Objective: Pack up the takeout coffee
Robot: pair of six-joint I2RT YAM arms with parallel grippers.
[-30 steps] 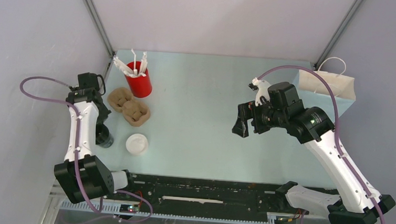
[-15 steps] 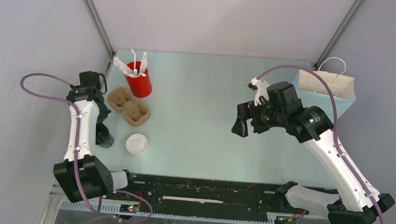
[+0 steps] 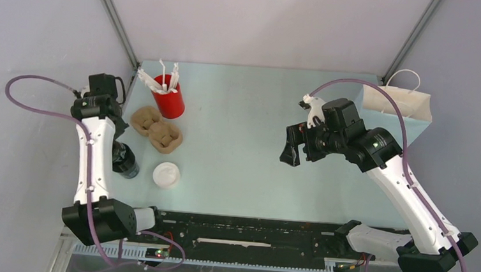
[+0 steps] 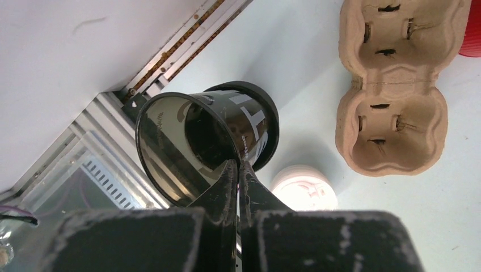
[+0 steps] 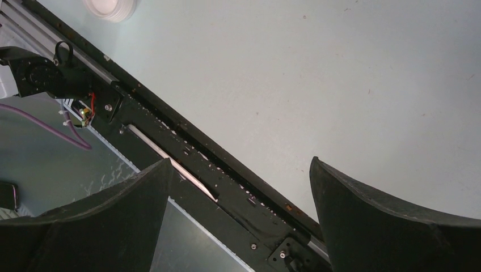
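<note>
The takeout coffee cup is black and has no lid on; my left gripper is drawing it up out of another black cup at the table's left edge. In the left wrist view the cup is tilted with its open mouth toward the camera. My left gripper is shut on the cup's rim, one finger inside and one outside. The round white lid lies on the table right of the cup and also shows in the right wrist view. My right gripper is open and empty above the middle right of the table.
A white paper bag with handles stands at the back right. A red cup with white cutlery and a brown moulded-pulp tray stand behind the lid. A black rail runs along the near edge.
My left arm has risen straight up, and the black cup in its grip has risen with it. The right arm has barely moved.
</note>
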